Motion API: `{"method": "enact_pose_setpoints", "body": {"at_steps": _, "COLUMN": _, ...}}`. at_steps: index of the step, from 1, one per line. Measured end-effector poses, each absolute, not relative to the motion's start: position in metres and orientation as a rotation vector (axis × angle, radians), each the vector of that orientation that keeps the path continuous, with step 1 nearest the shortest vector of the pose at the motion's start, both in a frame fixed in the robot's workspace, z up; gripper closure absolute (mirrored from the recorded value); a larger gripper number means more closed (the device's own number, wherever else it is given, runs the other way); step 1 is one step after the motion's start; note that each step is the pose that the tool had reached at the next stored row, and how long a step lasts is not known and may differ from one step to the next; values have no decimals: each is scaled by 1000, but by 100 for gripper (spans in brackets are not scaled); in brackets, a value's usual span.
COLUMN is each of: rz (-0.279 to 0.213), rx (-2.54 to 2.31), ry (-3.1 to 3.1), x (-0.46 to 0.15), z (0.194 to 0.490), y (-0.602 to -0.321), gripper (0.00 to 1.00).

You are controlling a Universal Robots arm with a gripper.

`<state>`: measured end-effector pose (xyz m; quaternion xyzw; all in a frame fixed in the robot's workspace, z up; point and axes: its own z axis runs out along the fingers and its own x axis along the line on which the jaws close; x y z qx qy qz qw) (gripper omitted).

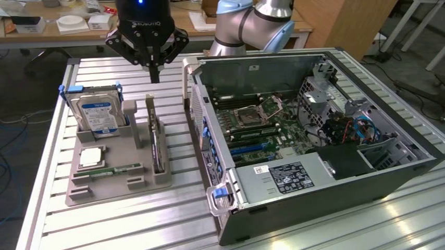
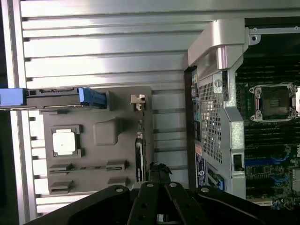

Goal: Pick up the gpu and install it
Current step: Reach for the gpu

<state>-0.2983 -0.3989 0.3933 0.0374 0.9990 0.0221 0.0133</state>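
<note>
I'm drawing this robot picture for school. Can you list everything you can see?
table: one, silver, slatted, under everything.
grey tray: one, grey, on the table at the exterior view's left.
gpu: one, dark with a tan edge, standing on edge in the tray.
hard drive: one, silver with a blue-white label, upright in the tray.
processor chip: one, silver, flat in the tray.
memory stick: one, green, flat in the tray.
computer case: one, black, open, at the exterior view's right.
robot arm: one, silver-blue, behind the case.
hand: one, black, shut, empty, above the tray.
</note>
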Motion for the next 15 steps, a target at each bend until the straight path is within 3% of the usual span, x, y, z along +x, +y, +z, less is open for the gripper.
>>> {"method": "enact_pose_setpoints", "body": {"at_steps": 15, "rz": 69, "rx": 116, "ry": 3112, "x": -312, "z": 393, "y": -399, "gripper": 90}}
